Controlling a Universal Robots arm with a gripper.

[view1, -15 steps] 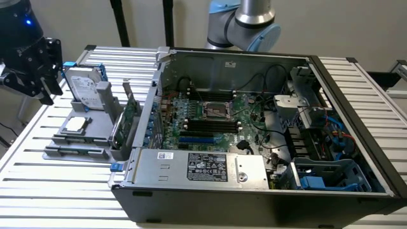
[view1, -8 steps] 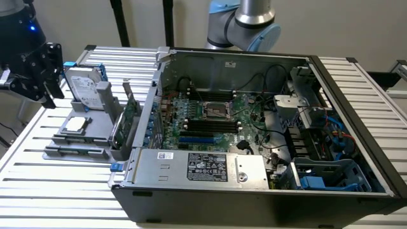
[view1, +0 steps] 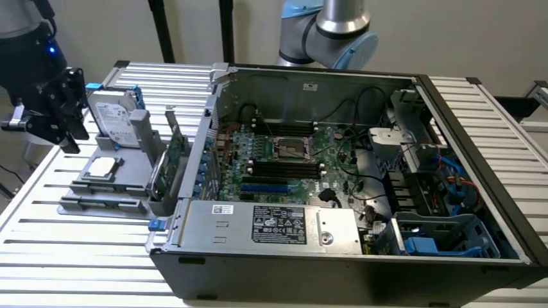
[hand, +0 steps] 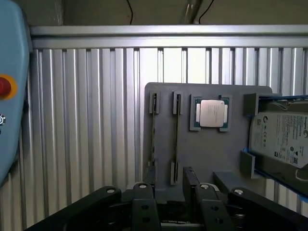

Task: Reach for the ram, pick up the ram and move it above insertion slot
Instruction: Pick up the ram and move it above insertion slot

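My gripper hangs above the table at the exterior view's left, beside the silver hard drive. It looks down on the grey parts holder. In the wrist view its two dark fingers stand apart, with the holder showing in the gap and nothing held. Just beyond the fingertips lie the holder's two narrow slots, each showing a thin line seen edge-on. A stick of ram stands in each one. The motherboard's black memory slots lie inside the open computer case.
The holder also carries a CPU, the hard drive and an upright green expansion card next to the case wall. A slatted aluminium table lies under everything. A pale blue box with a red button is at one side.
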